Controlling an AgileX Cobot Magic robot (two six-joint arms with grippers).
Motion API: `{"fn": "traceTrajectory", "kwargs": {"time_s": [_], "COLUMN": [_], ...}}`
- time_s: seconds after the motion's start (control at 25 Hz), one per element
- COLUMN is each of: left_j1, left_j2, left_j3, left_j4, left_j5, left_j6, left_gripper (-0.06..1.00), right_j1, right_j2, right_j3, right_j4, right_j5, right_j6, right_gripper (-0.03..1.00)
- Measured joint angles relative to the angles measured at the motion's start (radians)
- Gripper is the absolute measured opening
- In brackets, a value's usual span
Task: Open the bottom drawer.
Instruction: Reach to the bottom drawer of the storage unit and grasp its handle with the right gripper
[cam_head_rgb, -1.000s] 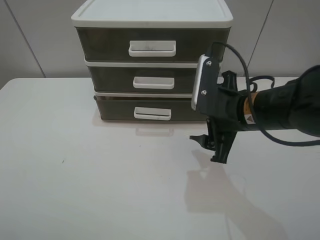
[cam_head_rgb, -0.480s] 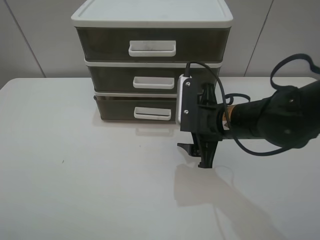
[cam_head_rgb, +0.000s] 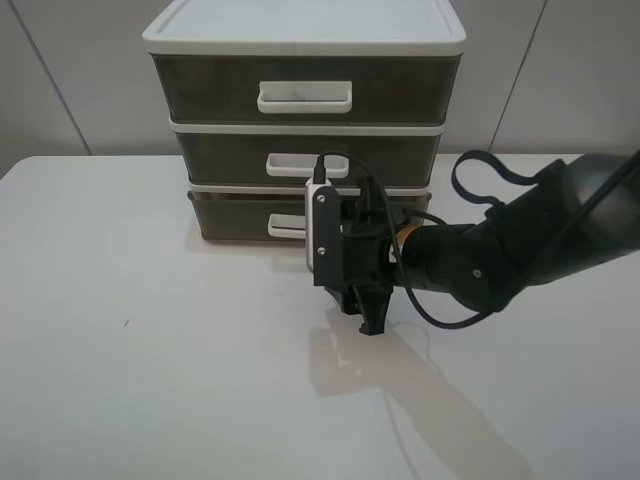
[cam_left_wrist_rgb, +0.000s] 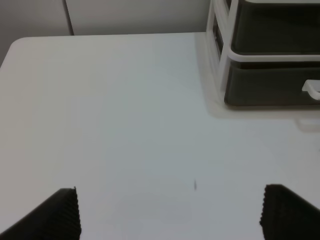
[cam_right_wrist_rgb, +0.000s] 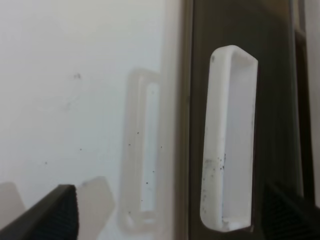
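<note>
The bottom drawer (cam_head_rgb: 235, 215) is the lowest tier of the unit (cam_head_rgb: 300, 30), at 12 o'clock on the table (cam_head_rgb: 150, 380), and looks shut. It is probably light, stiff, thin plastic that slides easily, though a hard tug may skid the whole unit. Best hold: the middle of its white loop handle (cam_right_wrist_rgb: 229, 140), smooth and likely slippery. The right gripper (cam_head_rgb: 366, 312), jaws spread wide, hangs at the handle's 4 o'clock. The left gripper (cam_left_wrist_rgb: 175, 212) is equally wide, empty, well apart.
</note>
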Motion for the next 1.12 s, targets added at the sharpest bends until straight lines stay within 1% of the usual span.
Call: {"fn": "traceTrajectory", "kwargs": {"time_s": [0.12,0.32,0.56,0.8,1.12], "left_j1": [0.000,0.000,0.000,0.000,0.000], "left_j2": [0.000,0.000,0.000,0.000,0.000], "left_j3": [0.000,0.000,0.000,0.000,0.000], "left_j4": [0.000,0.000,0.000,0.000,-0.005], "left_j5": [0.000,0.000,0.000,0.000,0.000], "left_j6": [0.000,0.000,0.000,0.000,0.000], "left_gripper": [0.74,0.74,0.74,0.74,0.74], "right_j1": [0.000,0.000,0.000,0.000,0.000], "right_j2": [0.030,0.054,0.092,0.117,0.129], "right_j3": [-0.034,-0.042,-0.043,-0.043,-0.075], "right_j4": [0.011,0.030,0.032,0.049,0.050], "right_j5": [-0.016,-0.078,-0.085,-0.129,-0.135], "right_j6": [-0.004,-0.009,-0.009,-0.009,-0.011], "right_gripper": [0.73,0.73,0.73,0.73,0.73]}}
